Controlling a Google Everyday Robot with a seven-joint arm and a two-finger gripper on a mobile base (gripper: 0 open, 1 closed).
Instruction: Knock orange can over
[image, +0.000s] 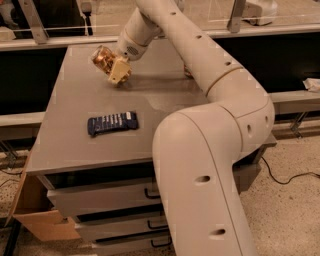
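The orange can (102, 57), golden-orange with a mottled brownish pattern, is tilted over near the back left of the grey table top (75, 150). My gripper (115, 70), with tan fingers (120, 72), is shut on the can's lower end. It holds the can leaning to the left, at or just above the surface. The arm reaches in from the right over the table's back.
A dark blue packet (112, 123) lies flat on the table's front left. A small reddish object (187, 73) peeks out behind the arm. Drawers (100, 200) sit under the table and a cardboard box (37, 225) stands on the floor at left.
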